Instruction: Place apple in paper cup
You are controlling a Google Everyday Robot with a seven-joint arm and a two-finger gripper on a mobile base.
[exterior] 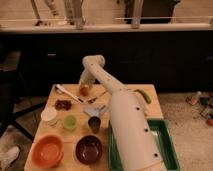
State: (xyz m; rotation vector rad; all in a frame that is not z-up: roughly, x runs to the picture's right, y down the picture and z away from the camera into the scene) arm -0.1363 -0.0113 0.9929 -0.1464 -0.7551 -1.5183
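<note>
Reaching across the wooden table (pixel 56 134) from its near right side, the white arm (pixel 126 125) bends down toward the far edge. The gripper (pixel 84 88) sits near the far left corner, jaws closed beside the apple (pixel 84 92). The apple's contact with the surface of the tabletop cannot be determined. A white utensil (pixel 67 92) lies just left of it.

The paper cup (pixel 49 115) stands upright by the left edge, well apart from the apple, with a dark red berry cluster (pixel 63 104) between them. A pale green cup (pixel 70 122) stands just beside the paper cup, and a metal cup (pixel 94 123) stands near that. An orange bowl (pixel 48 150) and a dark bowl (pixel 89 148) occupy the near edge. A green tray (pixel 165 142) lies at the near right corner.
</note>
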